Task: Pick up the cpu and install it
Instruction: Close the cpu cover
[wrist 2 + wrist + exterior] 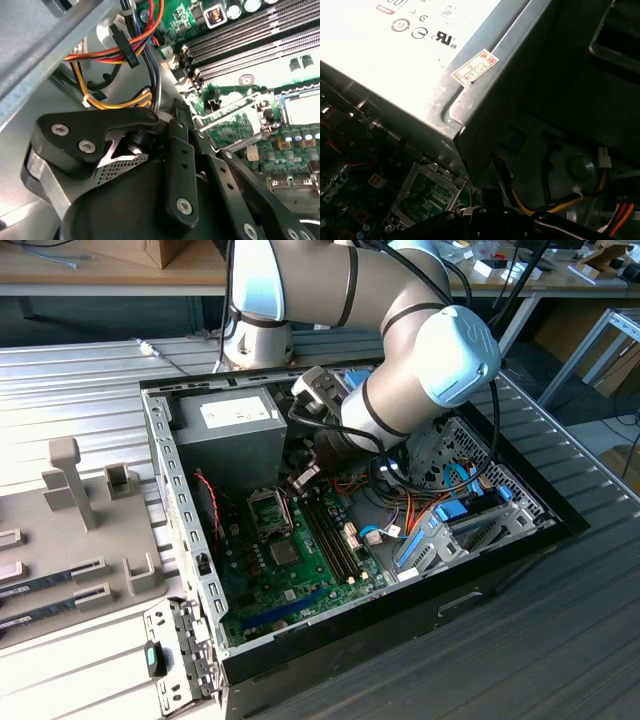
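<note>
My gripper [303,476] reaches down into the open computer case [180,530], just above the green motherboard [290,580]. It hangs close to the silver-framed socket [270,510], on the side toward the exterior view's right. In the second wrist view the gripper's black linkage [180,165] lies in front of the socket [299,107], whose metal frame [235,112] looks lifted. The first wrist view has the socket [427,197] with a greenish inside. I cannot make out the cpu with certainty, either in the gripper or in the socket.
The grey power supply [225,430] stands close to the left of the gripper. Memory slots [330,530] run beside the socket, and a small dark chip [285,552] sits below it. Coloured cables [120,55] crowd the space near the wrist. A drive cage [470,510] is at the exterior view's right.
</note>
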`<move>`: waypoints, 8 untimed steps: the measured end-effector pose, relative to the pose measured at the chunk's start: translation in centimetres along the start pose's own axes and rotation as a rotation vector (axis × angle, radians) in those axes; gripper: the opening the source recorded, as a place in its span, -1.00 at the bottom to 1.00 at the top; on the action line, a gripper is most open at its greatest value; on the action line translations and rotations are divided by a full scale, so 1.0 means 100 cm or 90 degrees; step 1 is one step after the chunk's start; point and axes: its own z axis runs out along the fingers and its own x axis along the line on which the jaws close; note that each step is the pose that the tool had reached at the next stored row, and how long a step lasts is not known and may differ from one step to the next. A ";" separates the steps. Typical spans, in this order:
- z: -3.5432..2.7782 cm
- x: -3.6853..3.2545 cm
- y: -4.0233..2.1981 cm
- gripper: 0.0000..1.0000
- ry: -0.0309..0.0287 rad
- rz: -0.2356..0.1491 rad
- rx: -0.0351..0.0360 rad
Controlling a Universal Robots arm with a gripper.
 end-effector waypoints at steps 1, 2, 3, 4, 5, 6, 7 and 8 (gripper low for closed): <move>0.0010 0.0000 -0.0005 -0.79 -0.0003 0.000 -0.0006; 0.0017 0.0002 -0.0007 -0.79 -0.0005 0.000 -0.0010; 0.0028 0.0005 -0.0009 -0.79 -0.0010 -0.001 -0.0019; 0.0035 0.0009 -0.0010 -0.79 -0.0015 -0.001 -0.0025; 0.0043 0.0024 -0.0012 -0.79 -0.0021 -0.001 -0.0036; 0.0045 0.0039 -0.0017 -0.79 -0.0023 -0.001 -0.0040; 0.0041 0.0050 -0.0026 -0.79 -0.0024 -0.001 -0.0043; 0.0037 0.0063 -0.0038 -0.79 -0.0026 -0.001 -0.0046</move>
